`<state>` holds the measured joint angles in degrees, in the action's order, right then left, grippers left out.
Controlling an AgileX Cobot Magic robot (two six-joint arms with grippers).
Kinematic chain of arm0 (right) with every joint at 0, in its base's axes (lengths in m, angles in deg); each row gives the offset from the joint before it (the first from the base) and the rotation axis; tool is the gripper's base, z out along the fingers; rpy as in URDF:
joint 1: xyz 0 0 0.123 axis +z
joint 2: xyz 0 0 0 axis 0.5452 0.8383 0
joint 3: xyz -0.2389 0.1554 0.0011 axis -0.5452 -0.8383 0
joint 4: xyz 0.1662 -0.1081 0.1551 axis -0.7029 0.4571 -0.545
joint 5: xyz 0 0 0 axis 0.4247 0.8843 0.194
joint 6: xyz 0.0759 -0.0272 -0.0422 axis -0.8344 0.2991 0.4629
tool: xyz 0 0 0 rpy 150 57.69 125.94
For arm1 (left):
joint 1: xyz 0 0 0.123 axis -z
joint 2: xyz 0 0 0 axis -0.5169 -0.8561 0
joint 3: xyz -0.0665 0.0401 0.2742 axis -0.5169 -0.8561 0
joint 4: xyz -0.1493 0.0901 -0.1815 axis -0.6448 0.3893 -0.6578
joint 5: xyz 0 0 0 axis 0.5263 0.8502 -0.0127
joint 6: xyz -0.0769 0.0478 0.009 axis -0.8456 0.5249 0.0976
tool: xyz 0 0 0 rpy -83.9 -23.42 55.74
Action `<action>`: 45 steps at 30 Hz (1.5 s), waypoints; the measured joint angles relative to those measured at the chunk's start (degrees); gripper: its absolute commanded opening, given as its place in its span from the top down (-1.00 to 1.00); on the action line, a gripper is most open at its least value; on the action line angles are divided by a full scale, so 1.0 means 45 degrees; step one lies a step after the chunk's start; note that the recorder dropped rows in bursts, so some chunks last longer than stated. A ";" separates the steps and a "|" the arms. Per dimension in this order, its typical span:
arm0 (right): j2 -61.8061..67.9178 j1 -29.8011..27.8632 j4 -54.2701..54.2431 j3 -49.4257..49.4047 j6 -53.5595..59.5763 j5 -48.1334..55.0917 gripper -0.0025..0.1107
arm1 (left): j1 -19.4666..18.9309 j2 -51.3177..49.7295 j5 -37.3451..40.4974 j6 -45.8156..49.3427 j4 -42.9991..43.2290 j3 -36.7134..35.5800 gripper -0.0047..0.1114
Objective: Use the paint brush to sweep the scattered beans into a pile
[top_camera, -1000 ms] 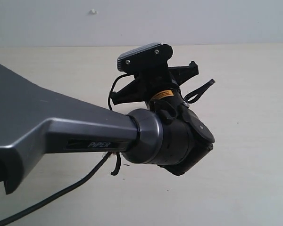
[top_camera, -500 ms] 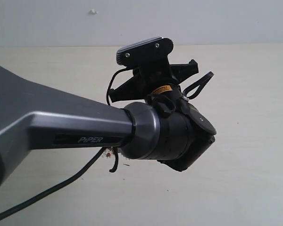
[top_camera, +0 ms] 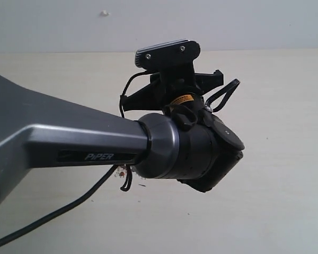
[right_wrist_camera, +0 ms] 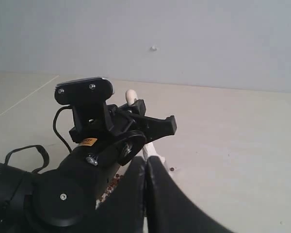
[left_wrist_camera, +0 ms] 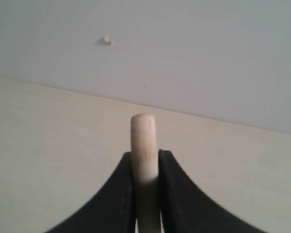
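The paint brush's pale wooden handle (left_wrist_camera: 143, 141) stands between the black fingers of my left gripper (left_wrist_camera: 145, 158), which is shut on it. From the right wrist view, the handle tip (right_wrist_camera: 131, 95) pokes up behind the left wrist, and white bristles (right_wrist_camera: 150, 148) show low against the table. Reddish-brown beans (right_wrist_camera: 113, 182) with whitish crumbs lie bunched beside the bristles, half hidden by the left arm, and one stray bean (right_wrist_camera: 171, 169) sits apart. A few beans (top_camera: 122, 171) peek out under the arm in the exterior view. My right gripper (right_wrist_camera: 145, 164) is shut on nothing, hovering close by.
The left arm (top_camera: 69, 143) fills the lower left of the exterior view and hides most of the work area, with its cable (top_camera: 69, 214) trailing below. The pale table (top_camera: 286, 159) runs back to a grey wall (top_camera: 228, 21).
The left arm has shifted slightly, its wrist moving a little up and right. A few beans now show beneath the arm that were hidden one second ago.
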<state>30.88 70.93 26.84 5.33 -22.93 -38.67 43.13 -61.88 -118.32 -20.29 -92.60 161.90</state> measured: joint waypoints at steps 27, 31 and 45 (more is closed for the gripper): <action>0.0000 0.0000 0.0000 0.0000 0.0000 0.0000 0.96 | 0.0579 0.0433 0.0417 0.1149 0.0312 0.1003 0.92; 0.0000 0.0000 0.0000 0.0000 0.0000 0.0000 0.96 | 0.0666 0.0433 0.0442 0.1174 0.0706 0.1053 0.92; 0.0000 0.0000 0.0000 0.0000 0.0000 0.0000 0.96 | 0.0397 0.0161 0.1453 0.0908 0.2239 0.2347 0.92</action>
<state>30.88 70.93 26.84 5.33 -22.93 -38.67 44.92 -61.15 -111.79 -16.21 -82.52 172.46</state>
